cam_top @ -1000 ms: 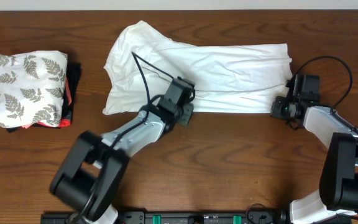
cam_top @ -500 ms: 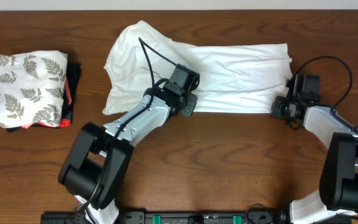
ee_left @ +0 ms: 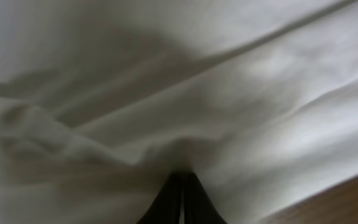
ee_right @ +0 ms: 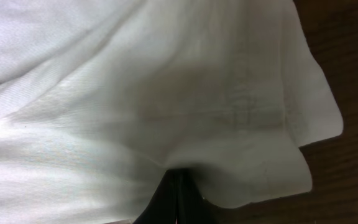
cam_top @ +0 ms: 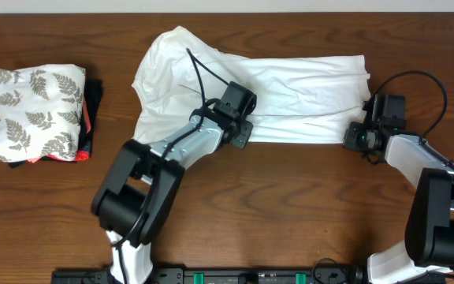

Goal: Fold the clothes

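Closest in, bare brown table [cam_top: 290, 225]. Next, left gripper [ee_left: 182, 183], fingers [ee_left: 168, 208] squeezed shut on a fold near the front edge of the white T-shirt [cam_top: 290, 83]. Off to the right, right gripper [ee_right: 178, 180], also pinched shut, on the shirt's front right corner. Spread wide and crumpled across the table's far half. Far left, fern-leaf cloth [cam_top: 34, 110] on top of black and red clothes [cam_top: 90, 118].

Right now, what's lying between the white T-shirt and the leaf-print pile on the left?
Nothing: the overhead view shows only bare wooden table between the T-shirt and the leaf-print pile.
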`<state>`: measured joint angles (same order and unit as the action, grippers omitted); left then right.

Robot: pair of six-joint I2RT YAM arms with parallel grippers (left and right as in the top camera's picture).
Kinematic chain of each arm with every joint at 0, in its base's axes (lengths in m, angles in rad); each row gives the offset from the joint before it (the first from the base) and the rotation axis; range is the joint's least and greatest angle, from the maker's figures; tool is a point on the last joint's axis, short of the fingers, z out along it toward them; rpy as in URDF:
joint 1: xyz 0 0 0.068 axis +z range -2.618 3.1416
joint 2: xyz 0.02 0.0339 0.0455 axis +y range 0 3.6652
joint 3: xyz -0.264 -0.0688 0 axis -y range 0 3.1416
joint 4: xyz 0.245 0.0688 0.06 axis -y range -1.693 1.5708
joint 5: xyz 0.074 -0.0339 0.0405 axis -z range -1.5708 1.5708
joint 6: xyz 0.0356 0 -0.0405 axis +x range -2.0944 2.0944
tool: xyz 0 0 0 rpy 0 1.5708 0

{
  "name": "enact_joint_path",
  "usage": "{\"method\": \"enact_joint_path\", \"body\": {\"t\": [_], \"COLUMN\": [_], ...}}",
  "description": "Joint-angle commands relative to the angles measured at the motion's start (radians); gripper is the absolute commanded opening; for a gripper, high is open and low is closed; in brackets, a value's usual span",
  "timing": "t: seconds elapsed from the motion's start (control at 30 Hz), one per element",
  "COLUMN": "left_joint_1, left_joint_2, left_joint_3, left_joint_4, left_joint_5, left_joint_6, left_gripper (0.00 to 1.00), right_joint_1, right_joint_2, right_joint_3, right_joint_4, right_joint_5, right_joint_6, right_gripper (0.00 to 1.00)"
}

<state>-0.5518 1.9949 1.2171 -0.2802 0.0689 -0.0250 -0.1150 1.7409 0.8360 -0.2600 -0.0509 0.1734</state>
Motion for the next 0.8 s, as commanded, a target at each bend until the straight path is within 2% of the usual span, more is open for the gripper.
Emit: {"method": "enact_joint_path", "body": {"t": [0.0,0.3,0.6,0.77], "left_joint_1": [0.004,0.017,0.057,0.059], "left_joint_2": [0.031,0.058,0.045,-0.044], "left_joint_3": [0.051,0.056,0.059,0.064], "left_joint_4": [0.005,0.299,0.207,0.15], "left_joint_5": [0.003,-0.058,-0.1,-0.179], "left_joint_6": [0.014,0.031,0.029,0.032], "left_gripper": [0.06,0.06,0.06,0.06], "right_joint_1": [-0.013,-0.013,-0.013,-0.013], "right_joint_2": [0.089,0.089,0.089,0.05], "right_joint_3": [-0.066,-0.066,-0.066,-0.035], "right_joint_4": [-0.048,-0.061,-0.048,-0.037], "right_joint_5": [0.016,0.016,0.016,-0.029], "right_joint_6": [0.01,0.01,0.004,-0.106], "right_gripper": [0.01,0.01,0.02,0.1]}}
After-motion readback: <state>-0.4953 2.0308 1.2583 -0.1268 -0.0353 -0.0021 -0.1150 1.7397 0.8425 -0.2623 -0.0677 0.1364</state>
